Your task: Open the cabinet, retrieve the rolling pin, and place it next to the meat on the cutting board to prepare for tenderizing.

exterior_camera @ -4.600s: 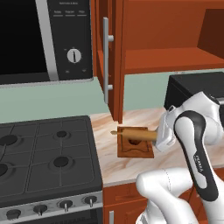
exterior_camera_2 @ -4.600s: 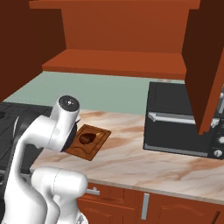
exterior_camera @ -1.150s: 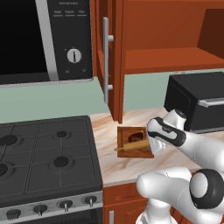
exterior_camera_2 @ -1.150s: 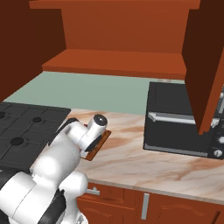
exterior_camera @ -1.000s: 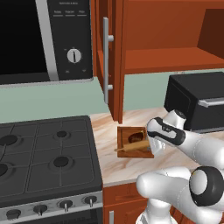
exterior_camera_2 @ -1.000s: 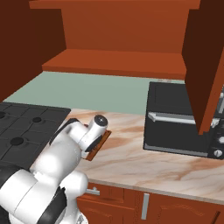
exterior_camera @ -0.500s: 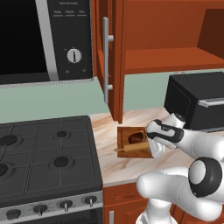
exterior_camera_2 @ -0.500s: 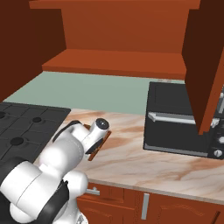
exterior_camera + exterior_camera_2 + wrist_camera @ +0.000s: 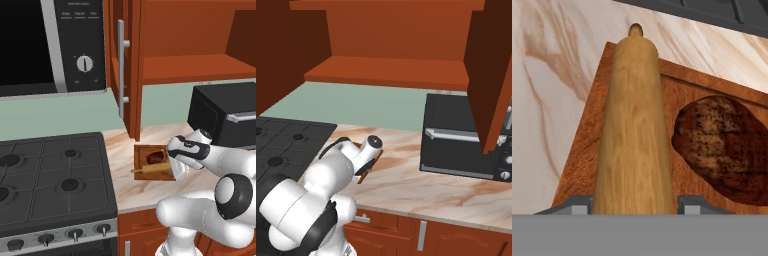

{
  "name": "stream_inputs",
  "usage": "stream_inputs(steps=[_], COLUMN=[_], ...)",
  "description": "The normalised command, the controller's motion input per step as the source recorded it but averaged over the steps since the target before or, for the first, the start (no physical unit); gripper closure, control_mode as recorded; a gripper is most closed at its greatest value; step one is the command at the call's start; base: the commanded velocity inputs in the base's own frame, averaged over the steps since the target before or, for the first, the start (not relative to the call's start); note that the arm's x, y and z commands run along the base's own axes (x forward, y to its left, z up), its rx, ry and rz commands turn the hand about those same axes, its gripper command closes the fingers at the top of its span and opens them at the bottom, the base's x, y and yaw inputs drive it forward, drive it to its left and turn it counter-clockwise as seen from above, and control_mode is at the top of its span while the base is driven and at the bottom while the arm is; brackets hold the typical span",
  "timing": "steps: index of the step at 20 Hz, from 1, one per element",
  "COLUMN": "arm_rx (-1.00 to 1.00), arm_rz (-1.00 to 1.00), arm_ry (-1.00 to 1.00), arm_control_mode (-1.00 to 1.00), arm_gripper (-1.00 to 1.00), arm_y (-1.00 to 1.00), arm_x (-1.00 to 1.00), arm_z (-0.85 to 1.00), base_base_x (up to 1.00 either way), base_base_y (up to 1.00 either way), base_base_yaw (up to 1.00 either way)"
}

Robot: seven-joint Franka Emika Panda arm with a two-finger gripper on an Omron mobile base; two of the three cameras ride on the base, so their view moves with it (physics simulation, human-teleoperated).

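Observation:
The light-tan rolling pin lies along the front part of the brown cutting board, beside the dark oval meat. My gripper sits low over the board's right end. Its fingertips stand against both sides of the pin, shut on it. The cabinet above the counter stands open, its left door edge-on with the long grey bar handle. Its right door is swung out.
A black toaster oven stands on the marble counter just right of the board. The stove lies to the left, with a microwave above it. The open cabinet shelf hangs over the board.
The rolling pin has come down from above the board onto its front part beside the meat. The arm's elbow has swung lower and to the right.

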Motion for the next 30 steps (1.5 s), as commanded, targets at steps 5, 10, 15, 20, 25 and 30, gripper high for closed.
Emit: stream_inputs(steps=[5, 10, 15, 20, 25, 30], arm_rx=[0.00, 0.00, 0.00, 0.00, 0.00, 0.00], arm_rz=[0.03, 0.02, 0.01, 0.01, 0.00, 0.00], arm_ry=[-0.02, 0.00, 0.00, 0.00, -0.01, -0.08], arm_control_mode=[-1.00, -1.00, -1.00, -1.00, -1.00, -1.00], arm_gripper=[-1.00, -1.00, -1.00, -1.00, -1.00, -1.00], arm_y=[0.00, 0.00, 0.00, 0.00, 0.00, 0.00], arm_x=[-0.04, -0.06, -0.17, -0.30, -0.59, -0.89], arm_z=[0.14, 0.32, 0.47, 0.62, 0.60, 0.55], base_base_x=[0.00, 0.00, 0.00, 0.00, 0.00, 0.00], base_base_y=[0.00, 0.00, 0.00, 0.00, 0.00, 0.00], base_base_yaw=[0.00, 0.00, 0.00, 0.00, 0.00, 0.00])
